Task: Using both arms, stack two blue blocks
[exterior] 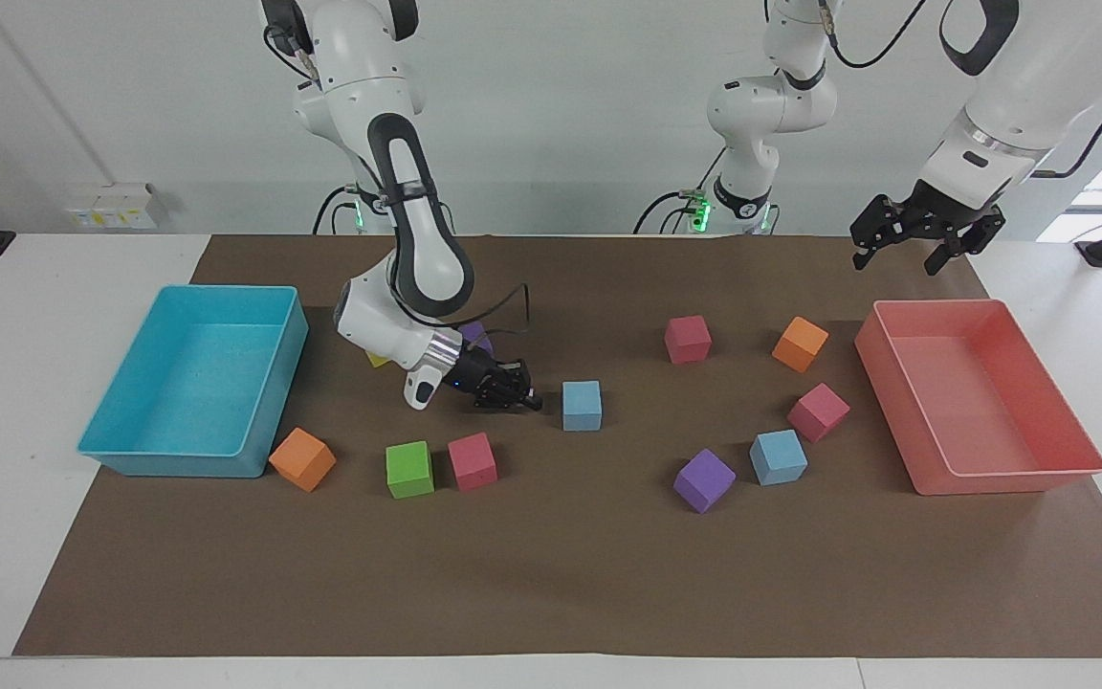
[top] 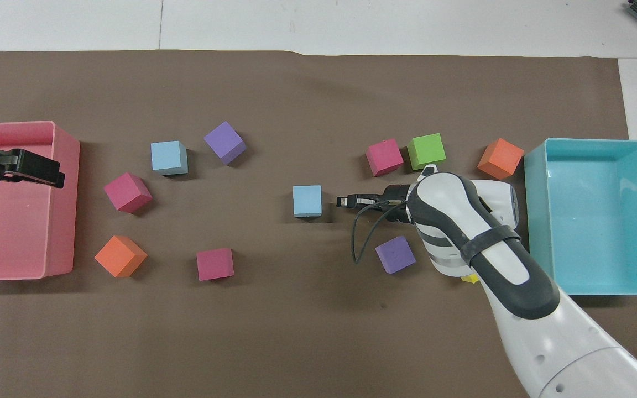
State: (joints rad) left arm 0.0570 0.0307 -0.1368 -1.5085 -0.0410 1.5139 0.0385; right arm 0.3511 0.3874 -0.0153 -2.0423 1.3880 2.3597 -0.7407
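The right arm's black two-finger gripper is hanging low just beside the small sky-blue foam cube at the centre of the brown mat, fingertips pinched together and holding nothing. To take that cube cleanly, it will probably need to spread its fingers and settle squarely over opposite faces. The second sky-blue foam cube is sitting well apart from the central cube, toward the left arm's end, beside a purple foam cube. The left arm's gripper is waiting, spread wide and empty, high up by the inner side of the salmon-pink plastic tray. That tray and the turquoise plastic tray are both holding nothing.
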